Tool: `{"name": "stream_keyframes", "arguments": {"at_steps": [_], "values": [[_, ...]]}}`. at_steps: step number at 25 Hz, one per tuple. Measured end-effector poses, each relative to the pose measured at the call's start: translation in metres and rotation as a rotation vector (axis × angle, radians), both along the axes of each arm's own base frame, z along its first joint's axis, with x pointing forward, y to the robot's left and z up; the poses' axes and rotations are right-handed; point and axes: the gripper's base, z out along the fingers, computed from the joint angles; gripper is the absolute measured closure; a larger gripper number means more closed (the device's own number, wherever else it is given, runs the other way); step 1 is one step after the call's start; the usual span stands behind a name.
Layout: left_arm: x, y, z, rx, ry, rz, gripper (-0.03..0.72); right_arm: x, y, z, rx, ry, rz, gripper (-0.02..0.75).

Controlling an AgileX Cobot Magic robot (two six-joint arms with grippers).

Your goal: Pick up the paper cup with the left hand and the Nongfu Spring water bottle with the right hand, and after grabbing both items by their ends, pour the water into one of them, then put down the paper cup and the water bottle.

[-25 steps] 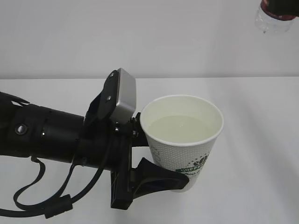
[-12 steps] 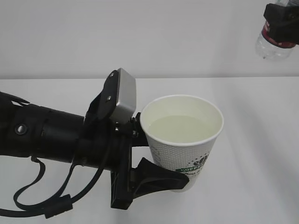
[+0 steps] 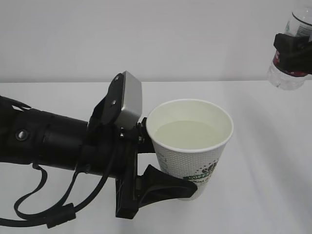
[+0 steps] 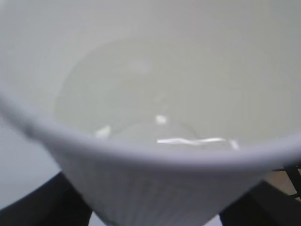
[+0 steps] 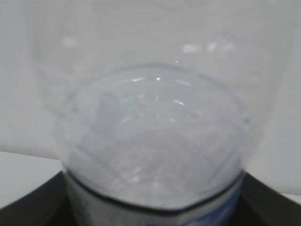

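bottle [image 3: 291, 53] cut off at frame edge, right gripper [image 3: 292, 48] partly hidden.

A plain white bench [image 3: 273, 161] is stretching across the lower part of the exterior view, meeting a pale wall [image 3: 161, 39] along a straight back edge. Its surface is showing smooth and matte. Nothing can be seen resting directly on it. A faint grey shadow is falling on it just right of the middle.
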Motion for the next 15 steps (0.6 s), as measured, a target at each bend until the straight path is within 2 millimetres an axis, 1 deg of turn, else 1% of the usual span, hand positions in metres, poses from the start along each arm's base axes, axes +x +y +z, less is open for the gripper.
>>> {"name": "stream_keyframes", "arguments": {"at_steps": [7,15], "values": [[0.0,0.0,0.0,0.0,0.0,0.0,0.157,-0.009,-0.003,-0.016,0.003,0.054,-0.029,0.253],[0.0,0.0,0.0,0.0,0.0,0.0,0.157,-0.017,-0.005,-0.028,0.003,0.093,-0.039,0.253]]}}
